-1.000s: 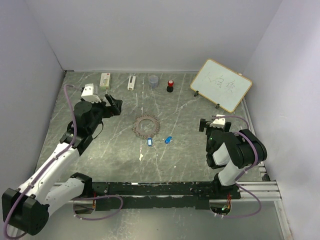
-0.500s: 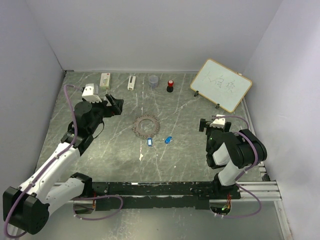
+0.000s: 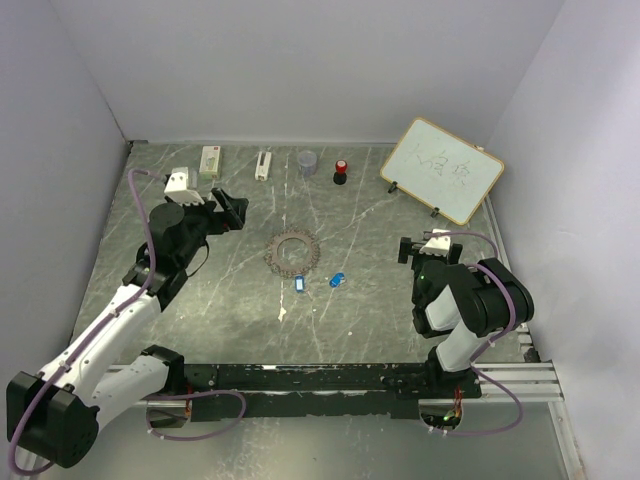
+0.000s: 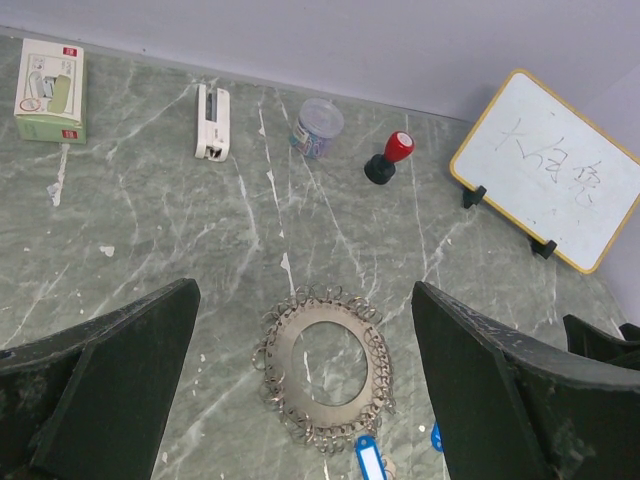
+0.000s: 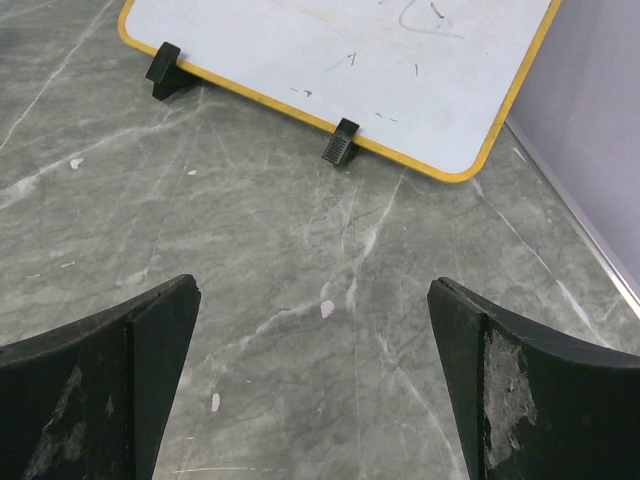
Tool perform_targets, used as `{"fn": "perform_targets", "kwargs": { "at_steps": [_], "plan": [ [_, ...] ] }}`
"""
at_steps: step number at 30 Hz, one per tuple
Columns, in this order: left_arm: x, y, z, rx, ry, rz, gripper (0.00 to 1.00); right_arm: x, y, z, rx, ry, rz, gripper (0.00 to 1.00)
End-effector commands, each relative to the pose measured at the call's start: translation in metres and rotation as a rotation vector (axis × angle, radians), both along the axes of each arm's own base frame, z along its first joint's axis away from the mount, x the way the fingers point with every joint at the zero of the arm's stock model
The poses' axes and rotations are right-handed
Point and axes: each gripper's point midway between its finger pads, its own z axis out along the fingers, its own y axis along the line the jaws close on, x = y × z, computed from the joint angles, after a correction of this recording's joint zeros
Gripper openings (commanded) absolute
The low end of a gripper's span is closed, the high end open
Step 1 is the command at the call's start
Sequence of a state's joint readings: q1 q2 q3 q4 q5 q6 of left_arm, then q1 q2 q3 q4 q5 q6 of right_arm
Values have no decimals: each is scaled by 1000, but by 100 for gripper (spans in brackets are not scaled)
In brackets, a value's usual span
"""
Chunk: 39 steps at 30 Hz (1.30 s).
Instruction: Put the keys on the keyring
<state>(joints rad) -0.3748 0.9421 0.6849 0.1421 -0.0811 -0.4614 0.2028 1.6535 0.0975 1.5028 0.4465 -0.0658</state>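
The keyring [image 3: 292, 251] is a grey-brown metal ring fringed with small loops, lying flat mid-table; it also shows in the left wrist view [image 4: 325, 368]. A blue key with a white part [image 3: 299, 284] lies just in front of it, seen too in the left wrist view [image 4: 369, 463]. An oval all-blue key [image 3: 337, 279] lies to its right; only its edge shows in the left wrist view [image 4: 436, 438]. My left gripper [image 3: 226, 211] is open, left of and above the ring, empty. My right gripper [image 3: 421, 249] is open and empty, far right.
At the back stand a green-white box [image 3: 209, 161], a white stapler-like piece [image 3: 263, 165], a clear small cup [image 3: 307, 162] and a red-and-black knob [image 3: 341, 172]. A yellow-framed whiteboard [image 3: 442, 169] stands at the back right, close in front of my right gripper [image 5: 310, 300].
My left gripper has edged slightly toward the keyring. The right arm, ring and keys have not moved.
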Motion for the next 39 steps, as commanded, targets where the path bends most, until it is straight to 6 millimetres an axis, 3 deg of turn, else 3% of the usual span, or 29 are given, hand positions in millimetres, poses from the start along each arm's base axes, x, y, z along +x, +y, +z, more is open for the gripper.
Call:
{"fn": "perform_targets", "kwargs": {
  "at_steps": [1, 13, 20, 30, 35, 39],
  "plan": [
    [-3, -3, 10, -17, -33, -17, 99, 4, -5, 16, 11, -63, -24, 100],
    [-4, -1, 22, -15, -52, -9, 100, 3, -4, 16, 12, -62, -23, 100],
    [-4, -10, 25, -64, -36, -44, 100, 3, -4, 16, 12, -64, -24, 100],
    [-20, 2, 33, -21, -43, -24, 100, 3, -4, 16, 12, -63, -24, 100],
    [-17, 10, 29, 31, -41, 6, 100, 5, -4, 15, 13, -57, -23, 100],
    [-12, 2, 23, 62, -28, -35, 100, 6, -4, 14, 15, -53, -25, 100]
  ]
}}
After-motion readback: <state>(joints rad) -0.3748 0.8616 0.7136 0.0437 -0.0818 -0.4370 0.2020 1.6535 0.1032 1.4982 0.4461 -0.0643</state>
